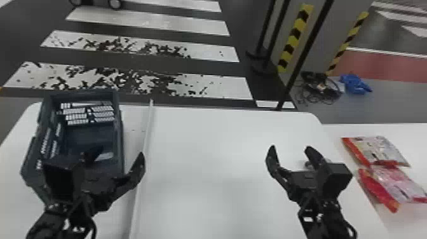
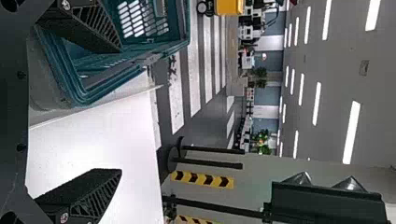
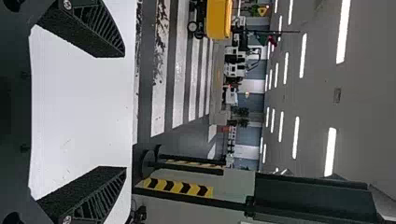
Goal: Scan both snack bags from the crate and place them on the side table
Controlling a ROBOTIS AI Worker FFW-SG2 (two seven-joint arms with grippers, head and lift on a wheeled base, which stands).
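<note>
Striped floor (image 1: pixel 206 85) beyond a white table (image 1: pixel 206 143). Head view: crate (image 1: pixel 120 133) at left, left gripper (image 1: pixel 120 152) wide at its near end; right gripper (image 1: pixel 290 147) wide, above the table's right part. Both snack bags (image 1: pixel 379 151) lie on the side table (image 1: pixel 410 128) at right, one nearer, touching. Left wrist view: left gripper (image 2: pixel 120 111) fingers well spread, crate beside one. Right wrist view: right gripper (image 3: pixel 125 111) fingers also spread, white tabletop between.
</note>
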